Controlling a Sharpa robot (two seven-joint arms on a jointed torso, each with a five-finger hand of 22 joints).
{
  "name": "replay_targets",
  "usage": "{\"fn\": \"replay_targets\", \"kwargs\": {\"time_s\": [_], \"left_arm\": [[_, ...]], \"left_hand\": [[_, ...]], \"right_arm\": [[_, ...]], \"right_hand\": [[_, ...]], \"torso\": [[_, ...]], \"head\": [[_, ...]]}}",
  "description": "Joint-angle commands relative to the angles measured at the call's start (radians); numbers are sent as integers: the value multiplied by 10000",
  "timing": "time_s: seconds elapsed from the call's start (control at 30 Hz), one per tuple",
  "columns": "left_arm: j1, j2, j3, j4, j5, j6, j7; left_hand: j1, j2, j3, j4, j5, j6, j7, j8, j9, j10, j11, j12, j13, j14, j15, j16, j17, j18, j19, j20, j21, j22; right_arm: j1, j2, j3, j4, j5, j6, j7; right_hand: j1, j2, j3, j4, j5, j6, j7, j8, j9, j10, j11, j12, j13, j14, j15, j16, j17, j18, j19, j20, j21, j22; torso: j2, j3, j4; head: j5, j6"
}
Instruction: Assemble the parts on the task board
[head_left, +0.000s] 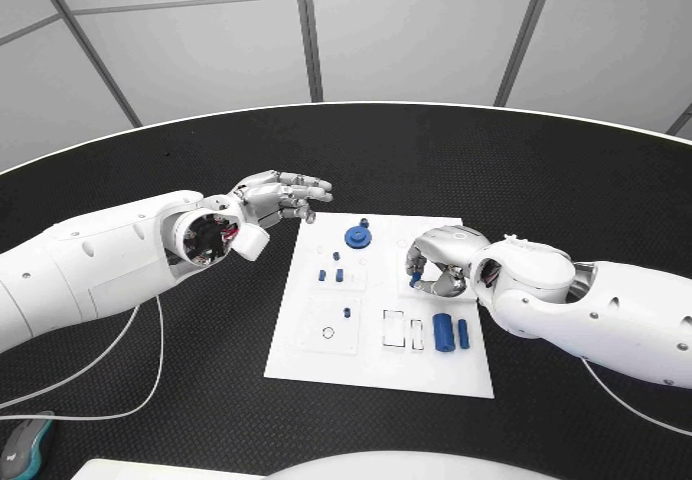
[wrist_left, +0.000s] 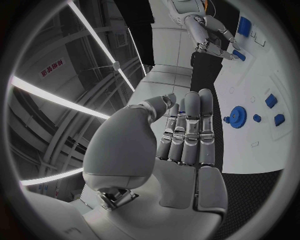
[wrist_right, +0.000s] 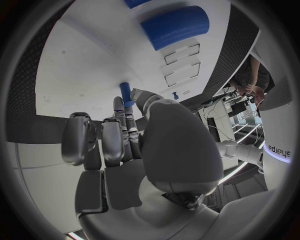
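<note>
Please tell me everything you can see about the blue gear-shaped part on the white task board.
The round blue gear-shaped part looks like moulded plastic, with small teeth around its rim and a raised hub in the middle, clearest in the left wrist view. It lies flat on the flat white task board, near the board's far edge, with a much smaller blue piece just beyond it. Nothing touches it: the left hand hovers apart from it, off the board's far left corner.
</note>
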Motion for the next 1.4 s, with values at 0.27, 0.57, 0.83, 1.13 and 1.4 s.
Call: {"fn": "replay_targets", "kwargs": {"time_s": [0.27, 0.57, 0.83, 1.13, 1.4], "left_arm": [[0, 12, 0, -13, 0, 2, -5], [0, 21, 0, -30, 0, 6, 1], [0, 19, 0, -59, 0, 8, 4], [-1, 45, 0, -108, 0, 25, 10], [-2, 114, 0, -116, -1, 60, 17]], "left_hand": [[21, 86, -35, -3, -13, -23, 53, -38, -12, -68, 32, 24, -4, -69, 26, -36, -9, 150, -57, -19, -36, -9], [21, 86, -35, -3, -13, -23, 53, -38, -12, -68, 32, 24, -4, -69, 26, -36, -9, 150, -57, -19, -36, -9], [21, 86, -35, -3, -13, -23, 53, -38, -12, -68, 32, 24, -4, -69, 26, -36, -9, 150, -57, -19, -36, -9], [31, 99, -47, 0, -10, -24, 52, -36, -13, -77, 31, 35, -4, -71, 26, -37, -19, 151, -55, -18, -45, -15], [31, 99, -47, 0, -10, -24, 52, -36, -13, -77, 31, 35, -4, -71, 26, -37, -19, 151, -55, -18, -45, -15]], "right_arm": [[-37, 71, -23, -60, 0, -78, 42], [-66, 81, -25, -49, 0, -517, -8], [-75, -224, -19, 403, 0, -887, -134], [-49, -604, 99, 1572, 1, -1293, -199], [-47, 162, 144, 1932, 392, -1467, 128]], "right_hand": [[133, 189, 329, -215, 32, 405, -63, 256, 158, 526, -107, 26, 66, 278, -164, 43, -2, -266, 548, -155, 500, 1937], [145, 549, 500, -593, -188, 751, -190, 666, 537, 1106, -285, 70, 247, 306, -327, 109, 105, -310, 605, -268, 763, 2049], [157, 555, 636, -747, -179, 729, -175, 737, 656, 1191, -292, 33, 302, 318, -340, 138, 152, -325, 621, -290, 841, 2082], [132, 520, 671, -798, -161, 731, -164, 767, 703, 1221, -288, 16, 325, 324, -338, 157, 182, -338, 637, -294, 914, 2108], [102, 497, 788, -898, -33, 679, -127, 785, 780, 1213, -263, -56, 362, 326, -323, 166, 195, -335, 632, -292, 894, 2111]], "torso": [[-15, 2, -9], [-14, 4, -11], [-29, 9, -33], [-41, -3, -49], [-27, -26, 0]], "head": [[8, -24], [2, -21], [16, -1], [32, 18], [135, 7]]}}
